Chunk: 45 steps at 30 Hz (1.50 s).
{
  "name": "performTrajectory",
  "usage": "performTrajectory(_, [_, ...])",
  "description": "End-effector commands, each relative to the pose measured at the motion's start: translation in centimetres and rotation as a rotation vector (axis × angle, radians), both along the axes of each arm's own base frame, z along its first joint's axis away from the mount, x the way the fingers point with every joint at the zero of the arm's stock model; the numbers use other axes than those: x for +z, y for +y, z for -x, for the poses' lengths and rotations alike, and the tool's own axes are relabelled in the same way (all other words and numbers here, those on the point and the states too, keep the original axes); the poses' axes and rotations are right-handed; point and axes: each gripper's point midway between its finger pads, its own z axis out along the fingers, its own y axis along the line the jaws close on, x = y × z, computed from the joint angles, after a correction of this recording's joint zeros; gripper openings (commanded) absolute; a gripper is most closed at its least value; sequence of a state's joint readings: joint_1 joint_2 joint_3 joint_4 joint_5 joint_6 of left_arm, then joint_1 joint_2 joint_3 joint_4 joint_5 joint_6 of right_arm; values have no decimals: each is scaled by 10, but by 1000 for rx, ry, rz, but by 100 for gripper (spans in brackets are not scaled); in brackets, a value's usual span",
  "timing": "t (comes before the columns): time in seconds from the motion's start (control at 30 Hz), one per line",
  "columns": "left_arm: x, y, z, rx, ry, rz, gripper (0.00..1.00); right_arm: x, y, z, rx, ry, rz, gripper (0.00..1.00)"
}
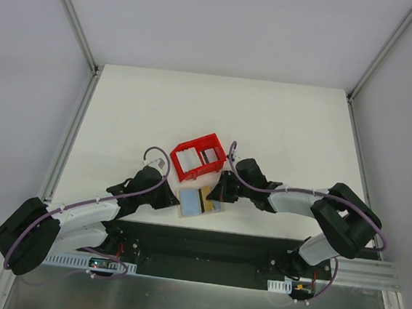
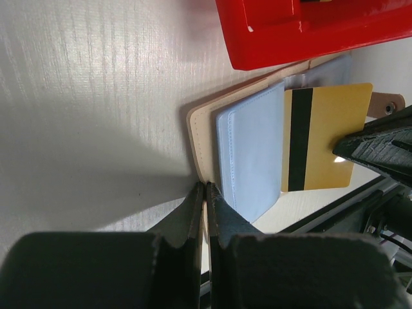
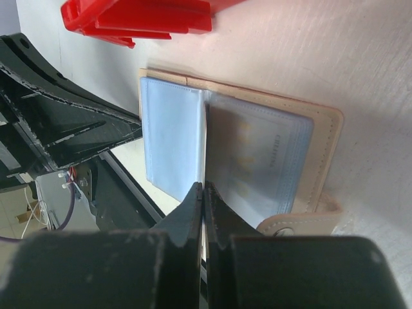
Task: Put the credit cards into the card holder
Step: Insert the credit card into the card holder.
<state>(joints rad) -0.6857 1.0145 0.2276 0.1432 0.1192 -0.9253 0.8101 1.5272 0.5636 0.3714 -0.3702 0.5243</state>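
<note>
Close to the near edge of the table (image 1: 282,125), about midway between its left and right edges, the card holder (image 1: 188,206) lies open and flat, tan cover down and pale blue sleeves up; a red bin (image 1: 192,173) sits just behind it, toward the far edge, with pale cards (image 1: 187,157) in its two compartments; the left gripper (image 2: 205,194) has its jaws pressed together on the tan rim at the holder's left side, seemingly pinning it; the right gripper (image 3: 203,196) is likewise closed to a thin seam over the holder's middle fold, and appears to pinch the gold card (image 2: 331,119), a card with a black stripe that is tilted up over the right half of the holder

By the look of it the gold card is light, stiff and slick, so it is best held by a long edge with the rest left free to slide; the holder looks soft and light, likely to shift or fold unless held down at its rim; its sleeves are thin and limp, and a mouth may need lifting before a card goes in

Hard to make out: whether the gold card is already partly inside a sleeve or only held over it; the right wrist view shows print through a cloudy sleeve; the snap tab is partly hidden behind the right fingers; the cards in the bin are too small to count
</note>
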Motion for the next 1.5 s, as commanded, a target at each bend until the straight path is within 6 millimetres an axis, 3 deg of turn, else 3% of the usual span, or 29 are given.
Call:
performTrajectory(0.0, [-1,3,-3,6,0,-32,0,-1,7,1,41,-32,-38,0])
performTrajectory(0.6, [-2,3,-4,5,4,-35,0,-17,6,-7,-10,-25,-46,0])
performTrajectory(1.03, [-3,4,-3,7,3,-36,0,-12,27,2,-43,31,-88,3])
performTrajectory(1.13, [-3,4,-3,9,0,-37,0,-15,24,0,-58,18,-63,14])
performTrajectory(1.2, [-2,4,-3,9,-1,-36,0,-17,19,0,-63,4,-19,27])
performTrajectory(1.33, [-2,4,-3,8,-2,-33,0,-12,0,-10,-87,-70,97,40])
performTrajectory(1.47, [-2,4,-3,6,-3,-33,0,-8,-4,-9,-44,-90,150,43])
